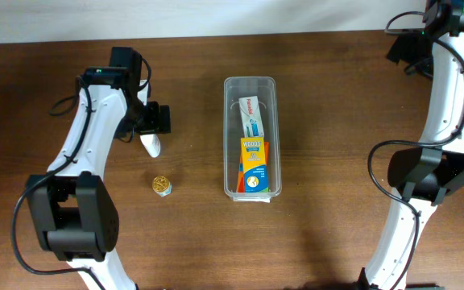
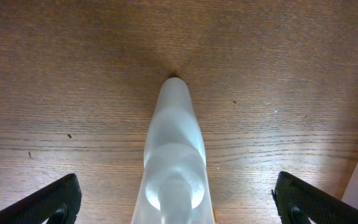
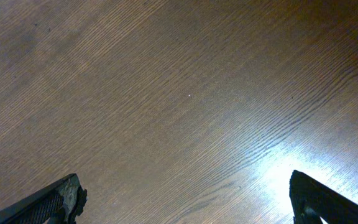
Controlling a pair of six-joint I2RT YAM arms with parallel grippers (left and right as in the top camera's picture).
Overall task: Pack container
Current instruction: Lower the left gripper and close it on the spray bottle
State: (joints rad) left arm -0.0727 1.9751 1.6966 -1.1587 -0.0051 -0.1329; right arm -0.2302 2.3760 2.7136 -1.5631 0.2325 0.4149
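Of the 2 arms, the left was nearer. Its end effector (image 1: 155, 121) stood spread wide, with the white bottle (image 2: 174, 149) lying lengthwise between the fingers (image 2: 48, 202), seemingly untouched. The container (image 1: 249, 79) lay to its right, mid table (image 1: 337, 121), with its long axis running far to near. The right end effector (image 3: 185, 202) was spread, holding nothing.

A brown wooden worktop (image 1: 337, 121) is seen, with fine lines running through the wood. A long clear container (image 1: 249, 80) is set on it near the middle. To the left, well apart from it, a small white pointed bottle (image 1: 151, 146) is laid down. Near the bottle, a little round gold thing (image 1: 161, 185) is placed.
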